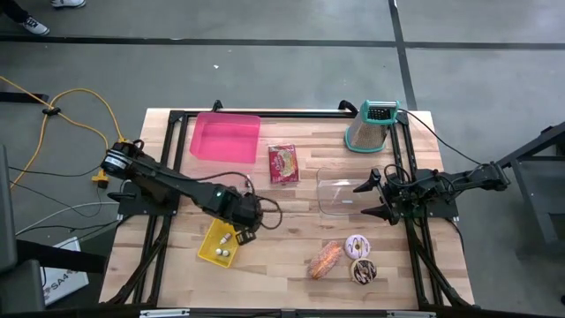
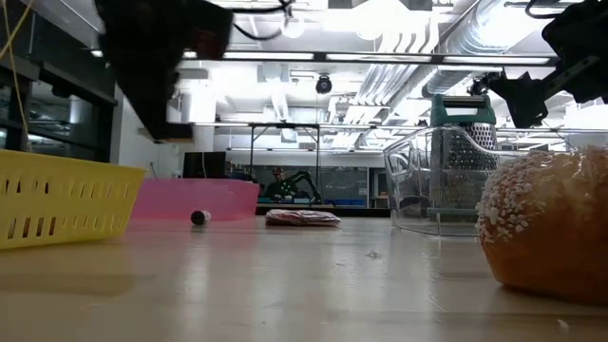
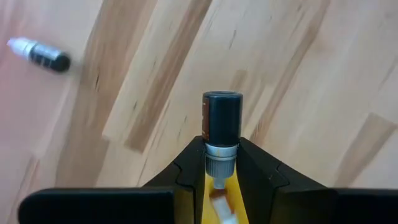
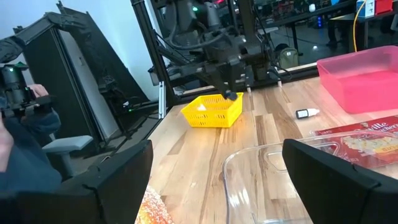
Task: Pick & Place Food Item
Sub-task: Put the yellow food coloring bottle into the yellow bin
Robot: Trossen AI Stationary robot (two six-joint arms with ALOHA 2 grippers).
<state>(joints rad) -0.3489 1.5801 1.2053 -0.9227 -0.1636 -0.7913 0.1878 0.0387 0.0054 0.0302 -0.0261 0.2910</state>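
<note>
My left gripper (image 1: 245, 231) hangs above the yellow basket (image 1: 218, 245), shut on a small black-bodied bottle (image 3: 222, 118). Small white items (image 1: 225, 253) lie in the basket. A second small bottle (image 3: 40, 54) lies on its side on the wood near the pink bin (image 1: 225, 137). A red snack packet (image 1: 283, 164) lies flat at mid-table. A bread roll (image 1: 325, 259) and two doughnuts (image 1: 357, 246) sit near the front edge. My right gripper (image 1: 371, 196) waits open and level at the clear container (image 1: 340, 194), holding nothing. My left gripper pinches the bottle by its grey ribbed neck (image 3: 221, 154) between its two fingers (image 3: 186, 168). The fingers slant steeply down from above. The bottle lies along them, its black end sticking out past the fingertips, lifted clear of basket and table.
A metal grater (image 1: 371, 128) stands at the far right corner. The clear container (image 4: 267, 180) sits right before my right gripper. A person (image 4: 18, 124) sits beyond the table's left side. Bare wood lies between the basket and the bread roll.
</note>
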